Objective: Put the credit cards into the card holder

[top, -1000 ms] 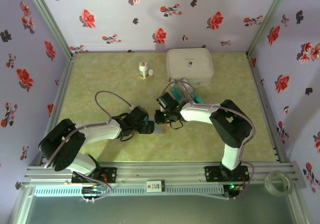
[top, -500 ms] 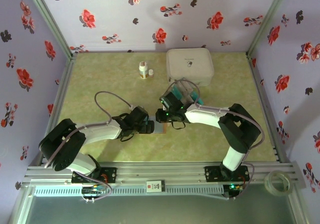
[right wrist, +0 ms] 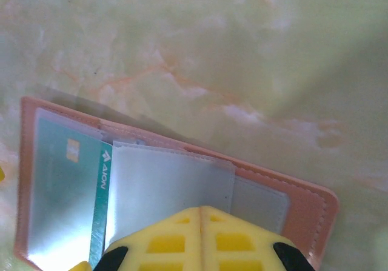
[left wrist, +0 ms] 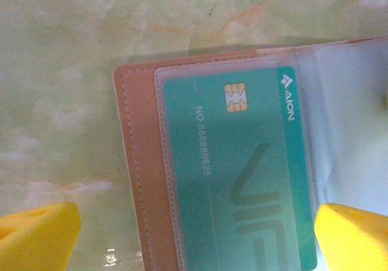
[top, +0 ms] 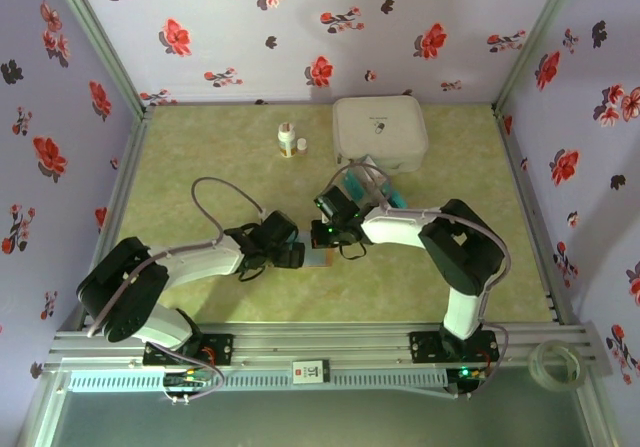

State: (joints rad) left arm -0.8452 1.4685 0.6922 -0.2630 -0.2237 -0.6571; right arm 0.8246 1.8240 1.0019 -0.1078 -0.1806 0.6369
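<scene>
The left arm reached from its base at the near left corner, elbow folded outward, forearm running rightward and low over the table (top: 200, 167). The left gripper (top: 292, 254) (left wrist: 194, 240) hung over the card holder (top: 320, 258) (left wrist: 136, 180) (right wrist: 303, 204), its yellow fingers (left wrist: 36, 234) spread wide, one to the left of the holder and the other over its middle, beside the teal card.

The right arm rose from its base, bent at the elbow, and extended leftward, so that the right gripper (top: 322, 234) (right wrist: 200, 222) faced the left one from just beside it. Its fingers (right wrist: 163, 244) were closed together on the near edge of a clear sleeve leaf of the holder.

The card holder lay open and flat on the table between the two grippers. A teal card (left wrist: 242, 174) (right wrist: 60, 186) sat inside the clear sleeve on one tan half.

The loose credit cards (top: 353, 181) lay behind the right wrist, just in front of the white box (top: 380, 132).
</scene>
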